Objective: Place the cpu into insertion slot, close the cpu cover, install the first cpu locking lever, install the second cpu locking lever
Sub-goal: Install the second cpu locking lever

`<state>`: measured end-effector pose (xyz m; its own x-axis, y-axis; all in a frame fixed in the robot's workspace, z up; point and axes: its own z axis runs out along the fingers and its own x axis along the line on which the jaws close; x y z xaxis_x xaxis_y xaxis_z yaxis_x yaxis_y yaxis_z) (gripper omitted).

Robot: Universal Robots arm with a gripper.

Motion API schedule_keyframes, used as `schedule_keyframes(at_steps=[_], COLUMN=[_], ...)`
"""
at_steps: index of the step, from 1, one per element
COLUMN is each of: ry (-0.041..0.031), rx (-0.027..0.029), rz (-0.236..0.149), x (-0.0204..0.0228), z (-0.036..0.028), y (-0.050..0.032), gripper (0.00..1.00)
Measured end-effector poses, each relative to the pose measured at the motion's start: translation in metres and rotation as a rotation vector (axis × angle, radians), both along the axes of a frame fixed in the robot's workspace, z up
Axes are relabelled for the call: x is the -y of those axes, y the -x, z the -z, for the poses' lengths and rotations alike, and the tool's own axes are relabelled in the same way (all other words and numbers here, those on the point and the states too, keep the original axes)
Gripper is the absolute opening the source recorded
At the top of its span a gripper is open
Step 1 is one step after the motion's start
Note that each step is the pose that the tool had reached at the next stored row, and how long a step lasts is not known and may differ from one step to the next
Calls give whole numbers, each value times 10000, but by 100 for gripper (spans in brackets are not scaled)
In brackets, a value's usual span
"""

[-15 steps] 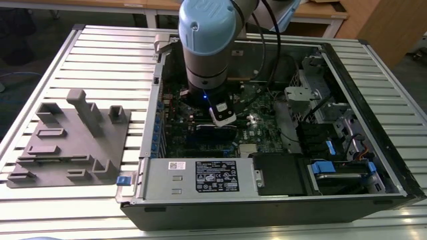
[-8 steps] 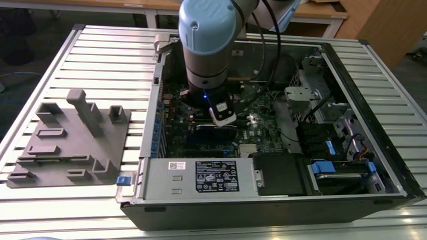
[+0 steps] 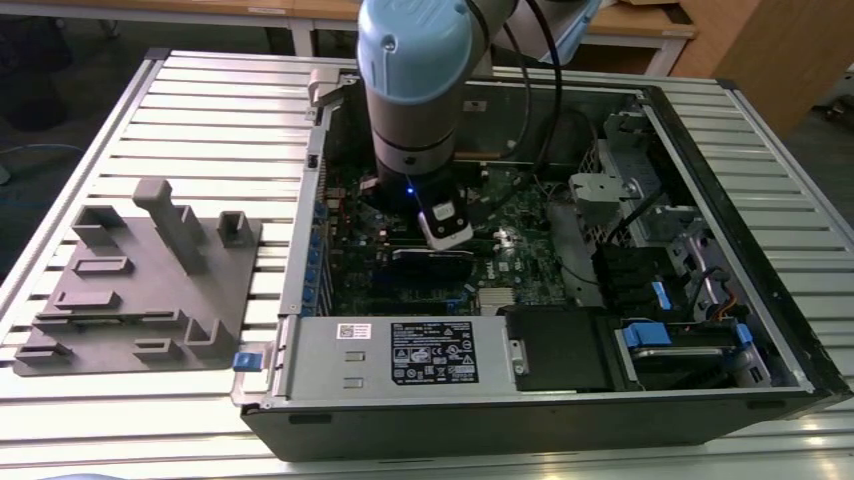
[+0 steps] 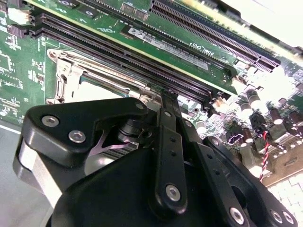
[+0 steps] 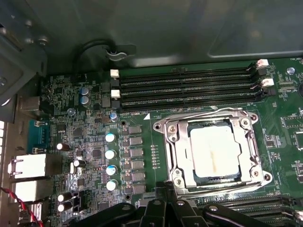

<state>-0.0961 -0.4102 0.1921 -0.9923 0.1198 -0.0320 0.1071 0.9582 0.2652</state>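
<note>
While poised low over the motherboard [image 5: 142, 156], just beside the socket, end effector [image 4: 166, 101] narrowed to a point, holding nothing. CPU [image 5: 215, 151] already seated in insertion slot [image 5: 182, 177], CPU cover [image 5: 246, 137] down around it. Risk if pressed off-line: slipping off the cover's edge, scraping nearby capacitors [image 5: 110, 153].

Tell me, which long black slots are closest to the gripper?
The slots right beside the gripper; the other slots lie across the cpu.

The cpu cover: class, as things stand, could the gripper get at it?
Probably yes. In the first wrist view the cpu cover lies flat over the cpu with nothing above it, and the gripper sits right beside its edge, inside the open case.
</note>
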Motion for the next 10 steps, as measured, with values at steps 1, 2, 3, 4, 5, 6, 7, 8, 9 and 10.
schedule_keyframes(at_steps=[1, 2, 3, 4, 5, 6, 7, 8, 9, 10], ry=[-1, 2, 3, 1, 1, 0, 1, 1, 7, 60], rx=[0, -1, -2, -1, -1, 0, -1, -1, -2, 1], rz=[0, -2, -2, -1, 0, 0, 0, 0, 0, 4], x=[-4, -5, -6, -7, -7, -7, -7, -7, -7, -8], z=[0, -4, -13, -24, -41, -60, -82, -103, -121, -123], y=[0, -1, 0, 0, 0, 0, 0, 0, 0, -3], gripper=[11, 11, 11, 11, 11, 11, 11, 11, 11, 11])
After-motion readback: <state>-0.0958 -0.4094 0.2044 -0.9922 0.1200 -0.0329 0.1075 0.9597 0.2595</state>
